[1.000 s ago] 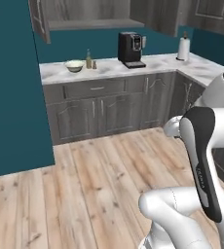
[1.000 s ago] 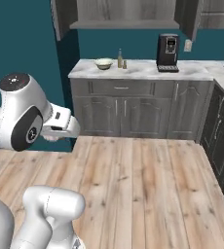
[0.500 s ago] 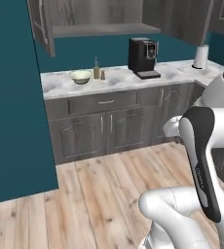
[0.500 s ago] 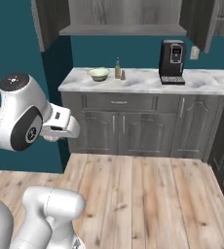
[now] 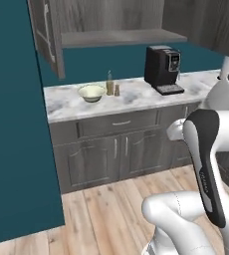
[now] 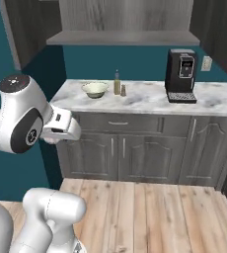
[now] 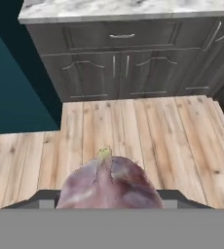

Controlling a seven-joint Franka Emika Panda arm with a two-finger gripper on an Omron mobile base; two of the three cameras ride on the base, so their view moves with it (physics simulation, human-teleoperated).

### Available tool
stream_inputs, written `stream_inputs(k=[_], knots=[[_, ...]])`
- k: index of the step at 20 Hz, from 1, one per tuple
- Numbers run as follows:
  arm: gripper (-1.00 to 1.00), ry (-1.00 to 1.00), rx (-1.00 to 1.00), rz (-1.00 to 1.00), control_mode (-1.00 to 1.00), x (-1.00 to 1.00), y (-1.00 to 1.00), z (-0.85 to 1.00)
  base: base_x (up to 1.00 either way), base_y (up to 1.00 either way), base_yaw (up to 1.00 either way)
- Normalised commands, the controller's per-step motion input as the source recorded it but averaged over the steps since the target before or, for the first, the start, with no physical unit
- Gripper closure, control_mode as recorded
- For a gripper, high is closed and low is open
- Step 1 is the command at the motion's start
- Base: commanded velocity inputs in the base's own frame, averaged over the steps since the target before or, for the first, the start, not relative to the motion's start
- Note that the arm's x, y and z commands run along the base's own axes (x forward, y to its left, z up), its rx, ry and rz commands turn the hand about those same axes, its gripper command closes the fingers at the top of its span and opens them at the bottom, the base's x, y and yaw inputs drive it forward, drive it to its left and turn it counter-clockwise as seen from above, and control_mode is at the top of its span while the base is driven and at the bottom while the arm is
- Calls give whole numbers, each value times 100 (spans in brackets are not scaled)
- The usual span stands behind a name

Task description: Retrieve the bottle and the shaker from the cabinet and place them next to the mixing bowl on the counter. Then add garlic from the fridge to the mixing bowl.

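While the garlic sits pinched between the jaws at the 6 o'clock edge of the hand view, stem tip toward 12 o'clock, the bowl lies far ahead on the counter, at about 12 o'clock from the hand. The bulb is purplish-white and rounded. The bottle and shaker stand just beside the bowl.

Marble counter over grey drawers and doors, running from the teal wall to the right. On it, near the left end: bowl, then bottle just beside, then small shaker close to the bottle. Further right, well apart: black coffee machine standing upright near the back wall. Below: wooden plank floor.
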Motion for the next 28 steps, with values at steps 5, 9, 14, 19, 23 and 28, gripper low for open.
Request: stream_inputs(k=[5, 9, 14, 19, 23, 28], knots=[[100, 0, 0, 0, 100, 0, 0, 0, 100, 0, 8], [100, 0, 0, 0, 100, 0, 0, 0, 92, 0, 9], [100, 0, 0, 0, 100, 0, 0, 0, 80, 0, 6], [100, 0, 0, 0, 100, 0, 0, 0, 75, 0, 6], [100, 0, 0, 0, 100, 0, 0, 0, 72, 0, 4], [100, 0, 0, 0, 100, 0, 0, 0, 63, 0, 4]])
